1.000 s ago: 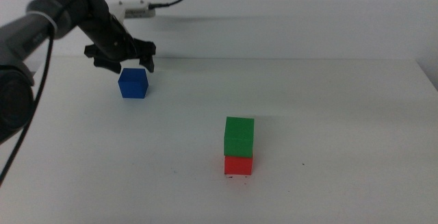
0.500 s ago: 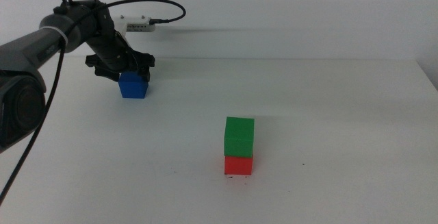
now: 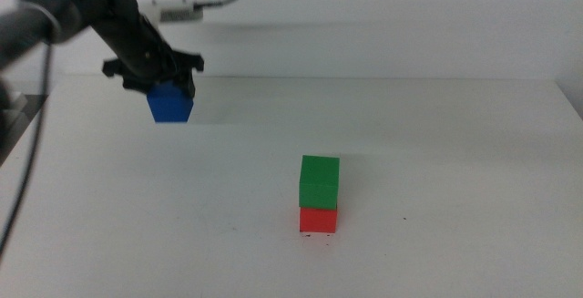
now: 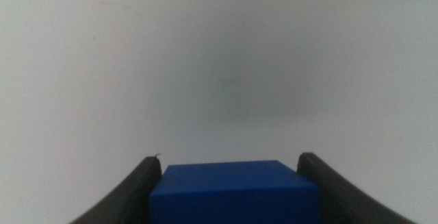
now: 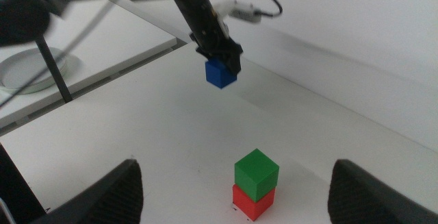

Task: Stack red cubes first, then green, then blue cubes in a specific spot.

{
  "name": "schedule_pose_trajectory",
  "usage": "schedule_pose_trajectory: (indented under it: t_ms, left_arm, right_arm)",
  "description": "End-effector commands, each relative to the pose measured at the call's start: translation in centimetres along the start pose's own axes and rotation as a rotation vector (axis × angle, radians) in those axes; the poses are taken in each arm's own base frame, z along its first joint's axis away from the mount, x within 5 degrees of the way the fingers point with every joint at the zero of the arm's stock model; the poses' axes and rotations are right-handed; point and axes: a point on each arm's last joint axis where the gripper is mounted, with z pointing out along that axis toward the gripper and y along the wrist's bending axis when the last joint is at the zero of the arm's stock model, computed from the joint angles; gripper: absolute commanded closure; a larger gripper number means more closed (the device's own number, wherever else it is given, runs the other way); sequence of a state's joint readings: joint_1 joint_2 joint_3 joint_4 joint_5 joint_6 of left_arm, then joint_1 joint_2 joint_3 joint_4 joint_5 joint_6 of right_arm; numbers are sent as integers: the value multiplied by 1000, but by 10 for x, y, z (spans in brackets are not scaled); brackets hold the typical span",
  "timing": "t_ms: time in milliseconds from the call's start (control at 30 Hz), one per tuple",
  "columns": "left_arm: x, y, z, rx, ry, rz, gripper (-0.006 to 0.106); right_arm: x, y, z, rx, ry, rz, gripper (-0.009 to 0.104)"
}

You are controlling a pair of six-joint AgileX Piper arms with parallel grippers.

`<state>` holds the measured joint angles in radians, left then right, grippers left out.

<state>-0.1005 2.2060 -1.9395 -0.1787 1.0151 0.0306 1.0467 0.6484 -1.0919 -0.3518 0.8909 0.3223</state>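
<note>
We see the left arm as a dark grey-black tube entering from 9 o'clock in the middle view, a thin black cable looping above it toward 12, its left gripper a black angular head; in its wrist view two dark curved jaws with rounded tips. The right gripper shows two broad dark blurred jaws

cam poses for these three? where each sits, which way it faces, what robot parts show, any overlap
Middle: looks forward and down over the table; left arm holds the blue cube.
Left wrist: on the left arm, facing the table; fingers clamp the blue cube.
Right wrist: high, facing across the table; open fingers.
Shared: middle and right wrist show the green cube on red.
</note>
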Motion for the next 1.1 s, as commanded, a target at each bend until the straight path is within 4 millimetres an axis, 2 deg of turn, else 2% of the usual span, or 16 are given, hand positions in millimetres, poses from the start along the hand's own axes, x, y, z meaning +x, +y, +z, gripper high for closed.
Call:
schedule_pose_trajectory:
  t_ms: [0,200,300,400,533,933,1067]
  left_arm:
    - [16,-33,-49,12,-82,0,102]
    - [99,-109,-116,-150,-66,-192,102]
    - [120,-150,-136,-162,-143,-81,102]
    - [131,-180,-145,-76,-180,-6,102]
    - [137,-204,-142,33,-192,19,102]
    - [134,-230,-90,39,-165,46,102]
    - [135,-239,-82,19,-139,60,102]
  right_arm:
    - [1,0,0,1,-2,-12,14]
    - [1,0,0,1,-2,-12,14]
    - [1,0,0,1,-2,-12,14]
    - [1,0,0,1,-2,-12,14]
    - [1,0,0,1,-2,-12,14]
    - [1,0,0,1,-2,-12,14]
    - [1,0,0,1,-2,-12,14]
